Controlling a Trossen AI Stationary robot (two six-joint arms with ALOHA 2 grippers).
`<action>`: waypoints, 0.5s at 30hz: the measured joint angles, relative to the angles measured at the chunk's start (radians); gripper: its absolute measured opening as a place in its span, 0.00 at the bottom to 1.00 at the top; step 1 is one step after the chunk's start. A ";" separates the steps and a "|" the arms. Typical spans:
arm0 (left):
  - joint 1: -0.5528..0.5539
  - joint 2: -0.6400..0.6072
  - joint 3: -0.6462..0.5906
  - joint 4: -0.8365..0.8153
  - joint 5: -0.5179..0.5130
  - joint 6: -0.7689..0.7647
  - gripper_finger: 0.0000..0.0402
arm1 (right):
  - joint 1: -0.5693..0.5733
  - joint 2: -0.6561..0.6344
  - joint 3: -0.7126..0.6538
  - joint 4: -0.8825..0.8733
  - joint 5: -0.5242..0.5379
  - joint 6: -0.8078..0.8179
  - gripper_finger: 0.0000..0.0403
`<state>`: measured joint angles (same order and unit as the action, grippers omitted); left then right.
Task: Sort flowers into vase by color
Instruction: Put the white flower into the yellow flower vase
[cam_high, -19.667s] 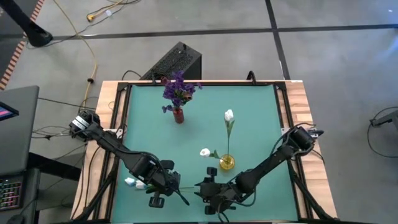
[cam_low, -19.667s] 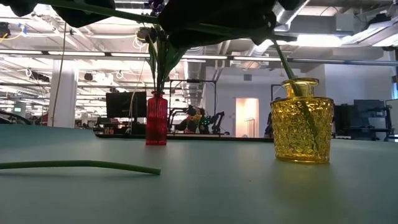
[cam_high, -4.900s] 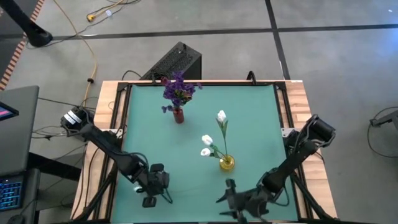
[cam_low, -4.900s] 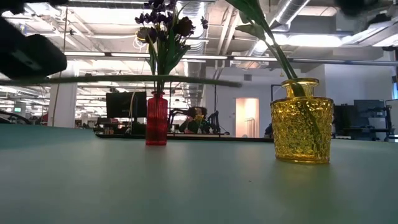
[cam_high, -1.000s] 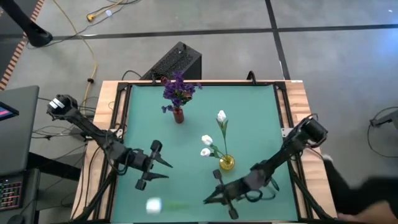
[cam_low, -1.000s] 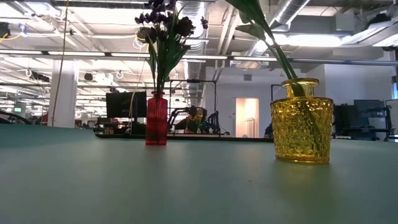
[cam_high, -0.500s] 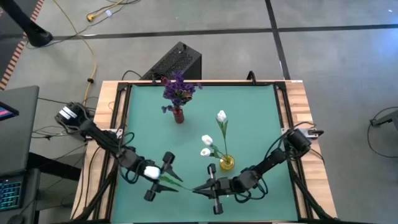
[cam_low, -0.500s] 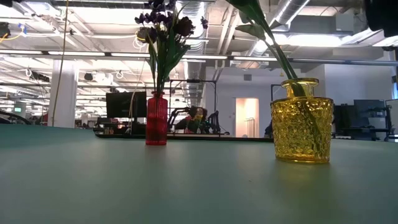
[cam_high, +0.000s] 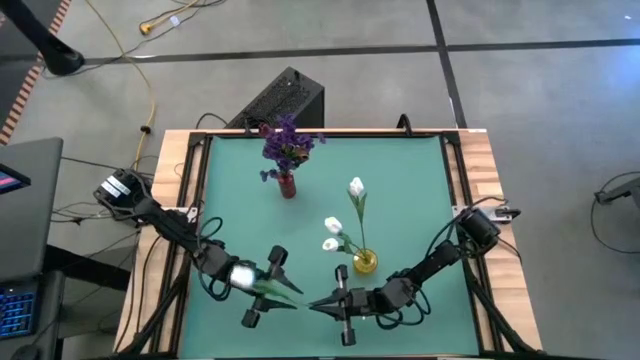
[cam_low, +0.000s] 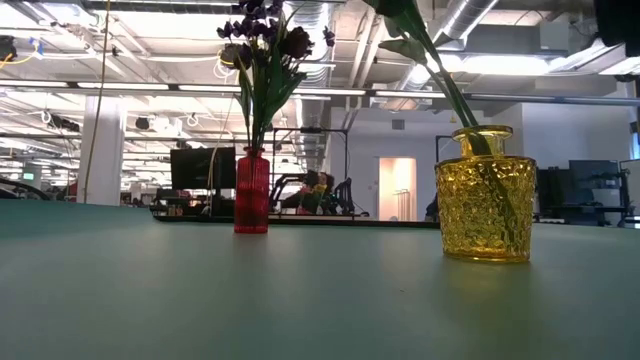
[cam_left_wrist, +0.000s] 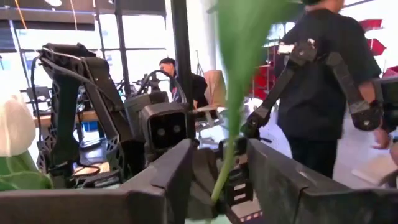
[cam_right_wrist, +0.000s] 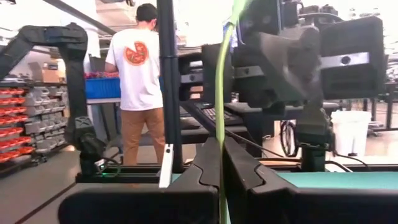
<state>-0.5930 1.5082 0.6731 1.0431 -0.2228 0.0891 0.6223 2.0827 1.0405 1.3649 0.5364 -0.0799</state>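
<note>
- High view: both arms reached high over the near part of the green table (cam_high: 420, 180), their grippers facing each other. The left gripper (cam_high: 268, 288) had its fingers partly open, with a white flower (cam_high: 241, 274) lying against it, bud near the wrist and leafy stem running toward the right gripper (cam_high: 338, 302). The right arm bent in from the right edge, its gripper meeting the stem's end. A red vase (cam_high: 287, 186) holding purple flowers (cam_high: 288, 142) stood toward the far side; a yellow vase (cam_high: 365, 262) holding white flowers (cam_high: 345, 220) stood just behind the right gripper.
- Low view: the red vase (cam_low: 251, 190) and the yellow vase (cam_low: 486, 195) stood upright, well apart, stems rising from each. No gripper showed clearly.
- Left wrist view: the stem (cam_left_wrist: 225, 162) passed between partly open fingers (cam_left_wrist: 168, 168), not pinched. A person (cam_left_wrist: 323, 81) stood beyond.
- Right wrist view: the fingers (cam_right_wrist: 208, 163) were closed on the thin green stem (cam_right_wrist: 221, 93), which stood upright. A person (cam_right_wrist: 140, 74) in a white shirt stood beyond.
</note>
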 joint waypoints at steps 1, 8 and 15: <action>0.000 0.000 0.000 0.004 0.000 -0.005 0.33 | -0.001 0.000 0.000 0.000 0.001 0.000 0.07; 0.000 0.000 0.000 0.004 -0.021 0.003 0.09 | -0.003 0.000 0.000 0.001 0.003 0.001 0.08; 0.001 0.000 0.000 -0.013 -0.043 -0.025 0.01 | -0.010 0.000 0.000 -0.004 0.007 0.006 0.19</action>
<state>-0.5919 1.5077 0.6727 1.0298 -0.2657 0.0640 0.6125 2.0827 1.0405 1.3612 0.5438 -0.0735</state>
